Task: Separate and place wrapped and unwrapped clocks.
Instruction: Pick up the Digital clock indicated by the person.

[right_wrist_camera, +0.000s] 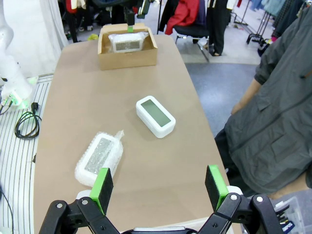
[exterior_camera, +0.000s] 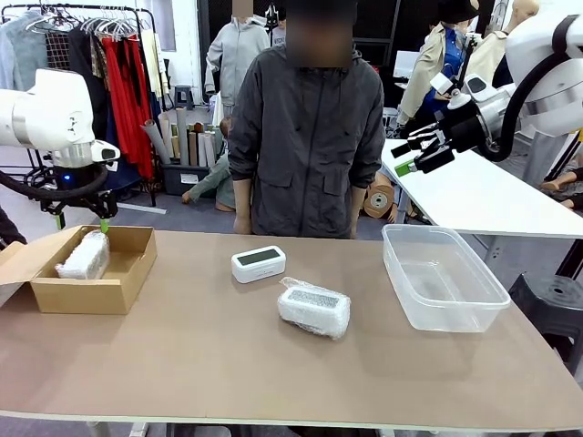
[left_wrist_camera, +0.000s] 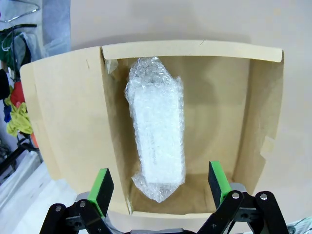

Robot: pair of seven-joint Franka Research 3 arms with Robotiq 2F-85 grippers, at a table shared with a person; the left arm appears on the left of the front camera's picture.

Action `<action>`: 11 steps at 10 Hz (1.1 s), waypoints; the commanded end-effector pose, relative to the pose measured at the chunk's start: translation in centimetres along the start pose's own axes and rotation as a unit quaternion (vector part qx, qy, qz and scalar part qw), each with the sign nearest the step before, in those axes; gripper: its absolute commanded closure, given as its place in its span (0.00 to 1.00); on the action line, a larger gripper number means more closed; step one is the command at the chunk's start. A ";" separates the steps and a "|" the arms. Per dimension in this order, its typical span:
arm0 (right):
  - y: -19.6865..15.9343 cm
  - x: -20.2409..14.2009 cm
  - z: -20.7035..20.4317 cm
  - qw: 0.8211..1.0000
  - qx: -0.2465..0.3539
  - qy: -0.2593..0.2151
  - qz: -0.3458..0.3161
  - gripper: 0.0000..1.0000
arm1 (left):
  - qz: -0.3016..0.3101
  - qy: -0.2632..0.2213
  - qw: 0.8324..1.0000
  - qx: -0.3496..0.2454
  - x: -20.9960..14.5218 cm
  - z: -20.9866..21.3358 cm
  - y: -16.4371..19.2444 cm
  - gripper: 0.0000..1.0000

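Left gripper (left_wrist_camera: 161, 183) is hanging wide open right above the cardboard box (left_wrist_camera: 195, 48), green pads spread apart with nothing between them and not touching anything. In the front view that's the far left of the frame, with the box sitting on the tan table (exterior_camera: 228, 373) and its flap folded out to the left. Inside the box lies a wrapped clock (left_wrist_camera: 156, 131), a white block bundled in crinkly bubble plastic, lying lengthwise along the left side of the box in the wrist view, with bare cardboard on its right. Right gripper (exterior_camera: 403, 157) is up in the upper right of the front view, well above the table, jaws open too and holding nothing. Its wrist camera looks down at the table from high up. Middle of the front view has the bare clock (exterior_camera: 258, 264), white with a grey-green screen facing up. Just below and to the right of it lies the other wrapped clock (exterior_camera: 314, 308), near but not touching. Over on the right sits a clear plastic tub (exterior_camera: 437, 309) with nothing in it that I can see. A person (exterior_camera: 305, 137) in a dark grey jacket stands at the far edge, top center, arms down.
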State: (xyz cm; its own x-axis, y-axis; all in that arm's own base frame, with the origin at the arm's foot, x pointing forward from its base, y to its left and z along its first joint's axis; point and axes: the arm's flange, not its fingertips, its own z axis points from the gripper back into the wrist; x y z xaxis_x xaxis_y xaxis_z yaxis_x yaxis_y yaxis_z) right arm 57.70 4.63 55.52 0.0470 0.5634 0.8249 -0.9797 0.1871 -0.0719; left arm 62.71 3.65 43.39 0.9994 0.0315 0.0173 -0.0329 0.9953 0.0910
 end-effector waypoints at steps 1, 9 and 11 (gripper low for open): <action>0.0 0.2 0.1 1.000 -0.002 -0.001 0.001 0.00 | 0.000 0.000 1.000 0.000 0.0 0.0 0.0 0.00; 0.0 0.2 0.1 1.000 -0.002 -0.001 0.001 0.00 | -0.417 -0.077 0.858 -0.291 -1.4 6.6 -0.1 0.00; 0.0 0.2 0.1 1.000 -0.002 -0.001 0.001 0.00 | -0.475 -0.178 0.797 -0.328 -2.1 9.3 0.3 0.00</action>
State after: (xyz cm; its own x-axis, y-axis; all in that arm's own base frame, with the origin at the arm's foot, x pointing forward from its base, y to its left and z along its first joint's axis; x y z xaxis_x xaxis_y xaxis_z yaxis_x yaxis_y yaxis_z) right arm 57.70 4.64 55.52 0.0470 0.5634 0.8249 -0.9798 0.1869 -0.0718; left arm 60.84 2.13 51.93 0.5689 -0.6915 0.4452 0.8224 0.4793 -0.3064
